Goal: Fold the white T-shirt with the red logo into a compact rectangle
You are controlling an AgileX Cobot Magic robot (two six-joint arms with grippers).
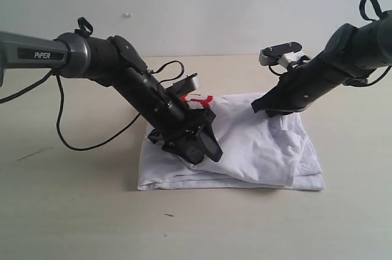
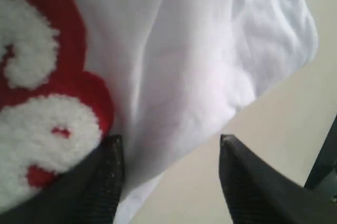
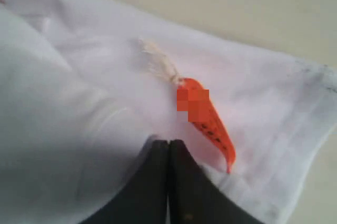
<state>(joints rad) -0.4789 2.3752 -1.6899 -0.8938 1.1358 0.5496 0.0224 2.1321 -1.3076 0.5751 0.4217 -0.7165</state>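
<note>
The white T-shirt point(image 1: 257, 144) is lying bunched at the middle of the table point(image 1: 73, 211). The left gripper point(image 1: 196, 144) is sitting at its 9 o'clock, jaws apart beside the red logo point(image 2: 42, 92). The right gripper point(image 1: 264, 109) is touching cloth at 1 o'clock, fingers together, near an orange tag point(image 3: 208, 118).

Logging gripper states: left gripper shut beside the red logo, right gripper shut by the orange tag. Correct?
No: the left wrist view shows the left gripper open beside the red logo. The right gripper is shut by the orange tag.
</note>
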